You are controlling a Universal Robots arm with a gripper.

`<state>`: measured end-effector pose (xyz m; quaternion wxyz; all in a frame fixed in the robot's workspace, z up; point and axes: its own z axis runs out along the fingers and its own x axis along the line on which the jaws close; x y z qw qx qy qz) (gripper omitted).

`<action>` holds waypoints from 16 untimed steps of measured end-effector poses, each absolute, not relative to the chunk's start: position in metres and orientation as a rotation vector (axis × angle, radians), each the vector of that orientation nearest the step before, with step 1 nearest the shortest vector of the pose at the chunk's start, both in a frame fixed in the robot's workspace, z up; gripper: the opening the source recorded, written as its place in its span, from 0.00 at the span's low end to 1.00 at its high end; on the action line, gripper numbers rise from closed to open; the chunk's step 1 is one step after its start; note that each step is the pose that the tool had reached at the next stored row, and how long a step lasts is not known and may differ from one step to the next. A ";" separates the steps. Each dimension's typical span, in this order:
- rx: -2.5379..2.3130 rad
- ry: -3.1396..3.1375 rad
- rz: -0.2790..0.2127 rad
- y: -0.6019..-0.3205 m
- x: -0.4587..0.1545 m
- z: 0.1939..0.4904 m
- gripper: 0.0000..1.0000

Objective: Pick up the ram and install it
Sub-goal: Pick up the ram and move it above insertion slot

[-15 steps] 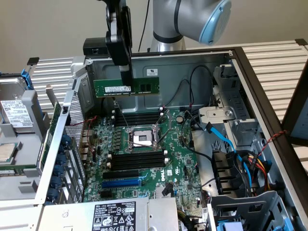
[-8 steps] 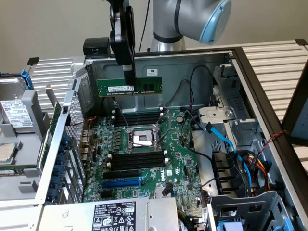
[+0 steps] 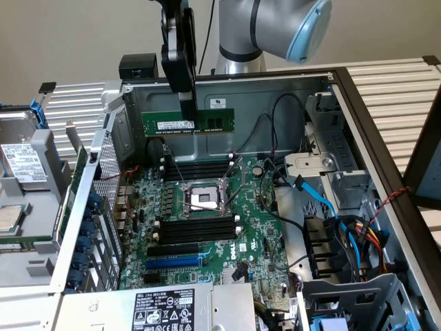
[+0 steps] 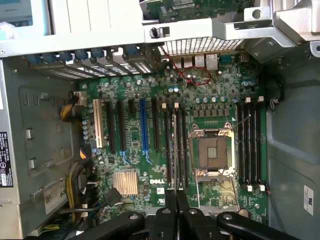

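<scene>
While the gripper (image 3: 188,114) pinches the green ram (image 3: 213,121) up high, the open computer case (image 3: 275,89) holds the board (image 3: 207,255) with long black slots (image 3: 196,229) below.

Print on the long green circuit-board ram (image 3: 213,121) too small to read; black gripper (image 3: 187,114) covers its middle. Top edge cuts off the grey robot arm (image 3: 272,27).
</scene>
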<state>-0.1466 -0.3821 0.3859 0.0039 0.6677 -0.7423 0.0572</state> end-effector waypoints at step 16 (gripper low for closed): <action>2.080 -2.356 0.113 -0.383 -0.147 0.376 0.12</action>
